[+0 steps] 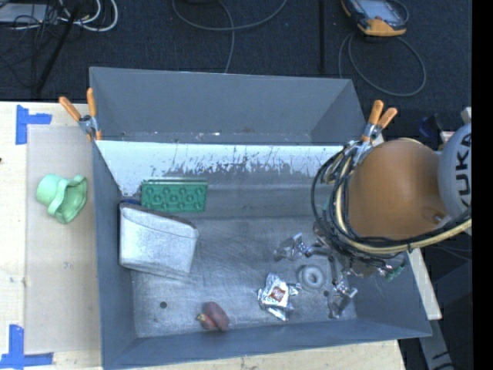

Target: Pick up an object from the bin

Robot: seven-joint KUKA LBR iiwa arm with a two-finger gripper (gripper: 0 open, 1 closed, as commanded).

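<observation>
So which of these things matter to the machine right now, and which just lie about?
Job in hand: tool; bin; grey ring and foil wrapper beside the tool.
Lying about: green studded block; white folded pad; brown lump; green thing outside the bin.

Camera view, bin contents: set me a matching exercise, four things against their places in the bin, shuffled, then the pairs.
Things: 1 green studded flat block; 2 pale grey folded box; 3 small brown rounded lump; 4 crumpled silver foil wrapper.
Places: A front wall, left of centre; B back slope, left; C just left of the pincer; D left side, in front of the green block.
Pairs: 1-B; 2-D; 3-A; 4-C.
</observation>
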